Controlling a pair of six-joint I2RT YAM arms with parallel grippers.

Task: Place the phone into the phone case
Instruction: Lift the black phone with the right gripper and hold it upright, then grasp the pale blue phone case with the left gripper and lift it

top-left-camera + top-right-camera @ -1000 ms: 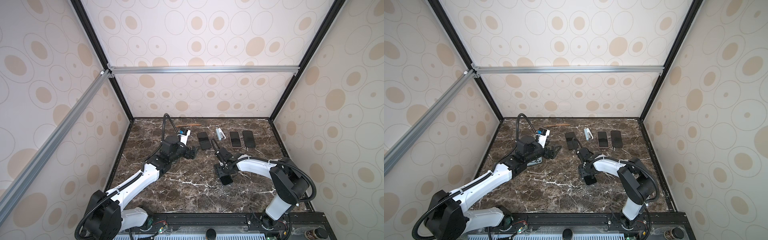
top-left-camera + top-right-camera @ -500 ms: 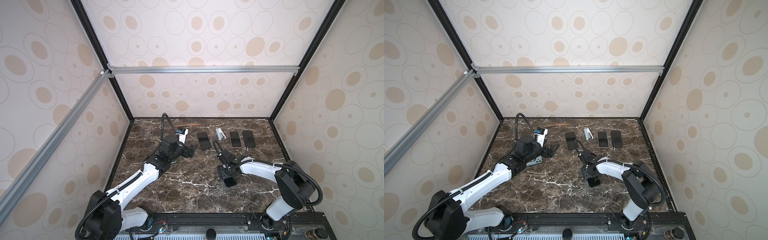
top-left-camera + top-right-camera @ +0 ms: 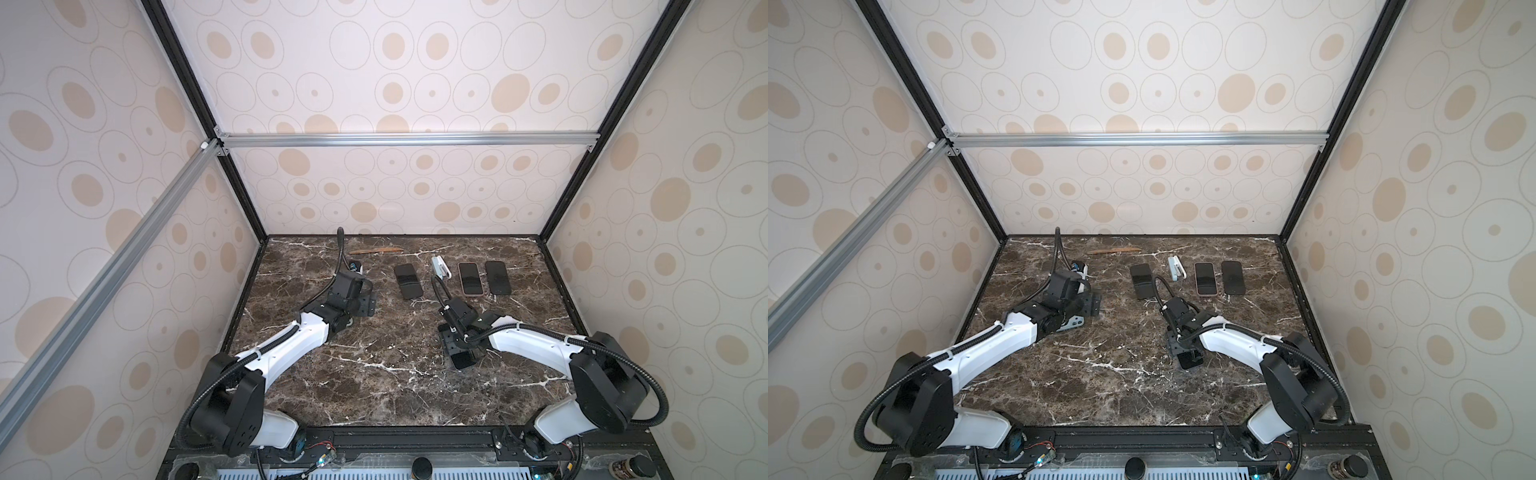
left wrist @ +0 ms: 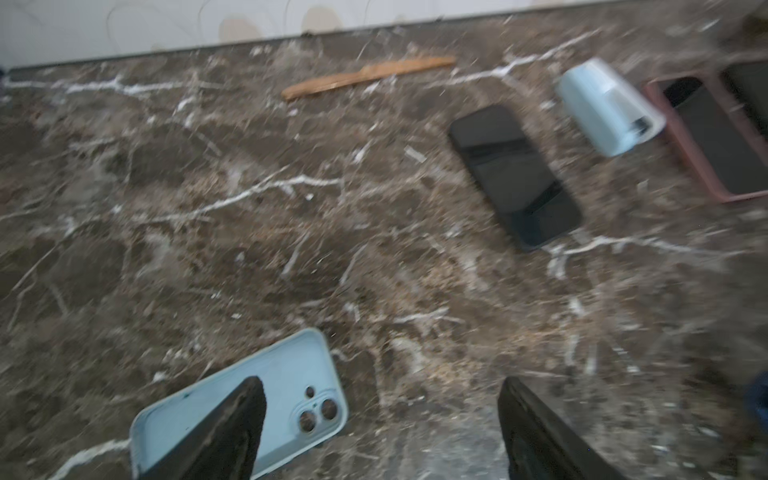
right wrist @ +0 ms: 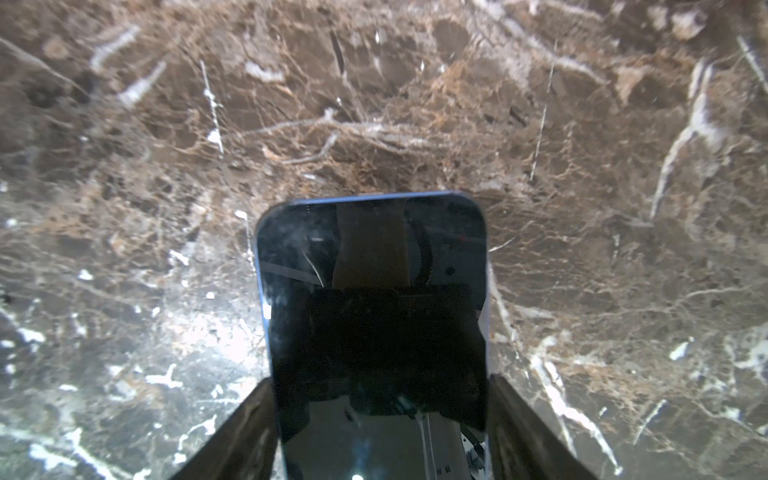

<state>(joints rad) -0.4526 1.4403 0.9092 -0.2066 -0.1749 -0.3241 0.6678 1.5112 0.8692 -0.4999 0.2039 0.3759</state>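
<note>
In the right wrist view the phone (image 5: 374, 299), a black screen with a blue rim, sits lengthwise between my two fingers. My right gripper (image 5: 380, 415) is shut on its long sides. In both top views the phone (image 3: 463, 359) pokes out toward the front, low over the marble, right of centre. In the left wrist view the phone case (image 4: 286, 386) is pale blue, with camera holes, and lies open side up. My left gripper (image 4: 379, 384) is open and holds nothing. One finger (image 4: 232, 424) hangs over the case. In both top views my left arm hides most of the case.
A row lies near the back wall: a black phone (image 3: 408, 281), a small pale blue gadget (image 3: 439, 267), a pink-cased phone (image 3: 471, 278) and a dark phone (image 3: 498, 277). A wooden stick (image 3: 376, 250) lies behind them. Patterned walls enclose three sides.
My right gripper has carried the phone a little up and to the right. My left gripper has shifted slightly left and back, and its wrist view is motion-blurred.
</note>
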